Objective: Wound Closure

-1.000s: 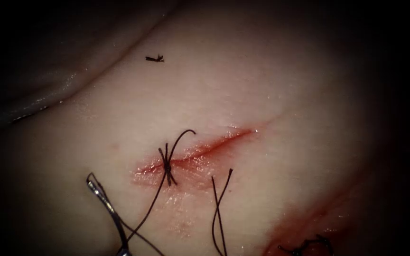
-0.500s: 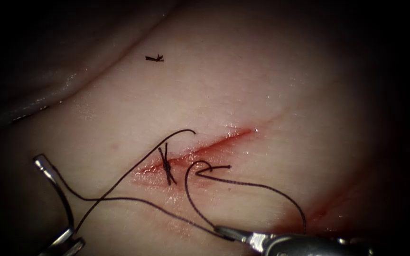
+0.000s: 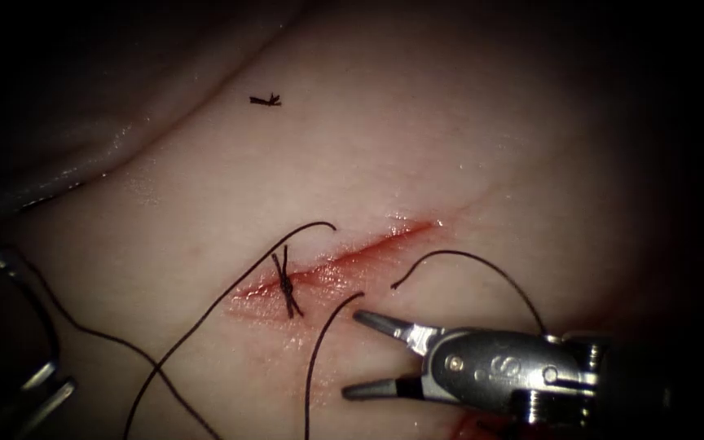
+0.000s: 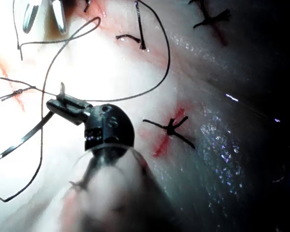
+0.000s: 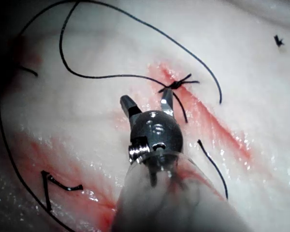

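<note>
Tissue (image 3: 466,147) of pale pork belly lies under the endoscope, with the cut (image 3: 376,244) running slantwise across its middle, wet with red fluid (image 3: 327,277). One dark knot (image 3: 287,283) sits across the left part of the cut; to the right of it the cut lies open and unstitched. Thread (image 3: 189,334) runs from the skin above the cut, right of the knot, down and to the left in a long loose curve. Two free strands lie just below the cut on its right side. A short cut end of thread (image 3: 265,100) rests well apart, higher on the tissue.

Coming in from the right, the right tool (image 3: 352,355) has its jaws spread wide and holds nothing. One free strand ends just beside its upper jaw and the other arcs above it. At the far left, well away from the cut, the left tool (image 3: 42,389) has its jaws pressed together on the needle (image 3: 2,261). It pinches the needle near one end of its curve, though which end I cannot tell. The needle is clear of the tissue.

By my judgement the work stands at thread handling after one tied stitch. A next move would call for a careful pinch on one thin strand without catching the tissue or tugging the knot
</note>
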